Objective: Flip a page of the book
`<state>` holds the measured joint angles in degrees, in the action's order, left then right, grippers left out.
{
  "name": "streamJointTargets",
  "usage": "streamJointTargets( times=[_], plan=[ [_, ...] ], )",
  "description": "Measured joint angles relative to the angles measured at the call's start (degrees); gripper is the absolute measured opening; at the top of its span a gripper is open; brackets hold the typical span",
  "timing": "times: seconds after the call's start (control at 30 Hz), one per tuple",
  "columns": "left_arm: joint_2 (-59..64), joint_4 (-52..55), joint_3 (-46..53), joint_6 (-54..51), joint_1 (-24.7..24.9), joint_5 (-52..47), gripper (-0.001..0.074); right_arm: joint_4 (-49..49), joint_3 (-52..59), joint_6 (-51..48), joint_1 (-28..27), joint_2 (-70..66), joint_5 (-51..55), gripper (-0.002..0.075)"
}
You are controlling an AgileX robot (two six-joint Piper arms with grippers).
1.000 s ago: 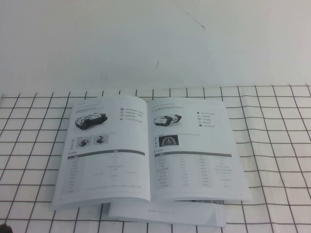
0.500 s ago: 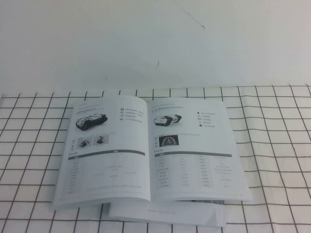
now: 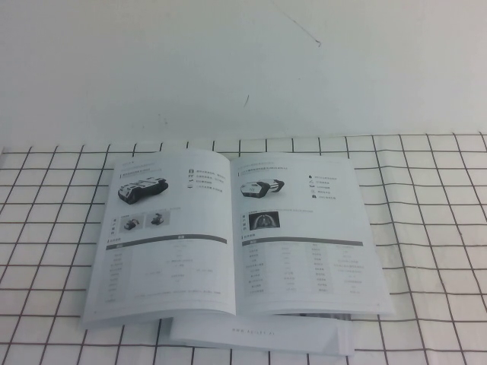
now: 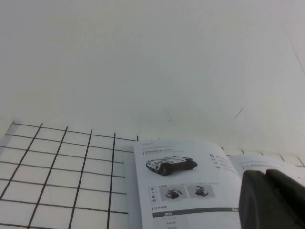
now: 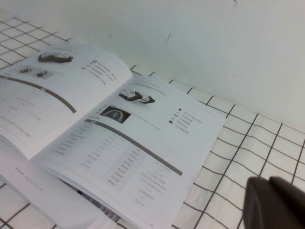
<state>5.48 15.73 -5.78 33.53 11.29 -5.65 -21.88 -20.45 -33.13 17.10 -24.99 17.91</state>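
The book is laid open near the worktop's back edge. The left claw and right claw are kept pressed together, empty, off the book.

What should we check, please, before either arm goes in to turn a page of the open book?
1. The book lies open and flat on the checked cloth: ok.
2. Nothing rests on the page with the black vehicle photo: ok.
3. Left pincer shut, empty, hovering off the book's left side: ok.
4. Right pincer shut, empty, over the cloth off the book's right edge: ok.
5. Top leaf separable from the stack: cannot tell.
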Motion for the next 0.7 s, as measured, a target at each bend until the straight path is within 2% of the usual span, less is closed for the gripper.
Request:
streamJointTargets(
  times=[0.3,0.4,0.53,0.7],
  plan=[
    [0.0,0.0,3.6,0.0,-0.2,7.2,-0.0002,0.0,0.0,0.0,0.0,0.0,0.0,0.0000],
    [-1.5,-1.2,6.5,-3.8,-0.5,9.1,-0.0002,0.0,0.0,0.0,0.0,0.0,0.0,0.0000],
    [-5.6,-8.8,7.3,-12.9,-0.5,4.9,-0.0002,0.0,0.0,0.0,0.0,0.0,0.0,0.0000],
    [-6.0,-13.1,7.3,-21.2,-1.2,-2.0,-0.0002,0.0,0.0,0.0,0.0,0.1,0.1,0.0000]
  ],
)
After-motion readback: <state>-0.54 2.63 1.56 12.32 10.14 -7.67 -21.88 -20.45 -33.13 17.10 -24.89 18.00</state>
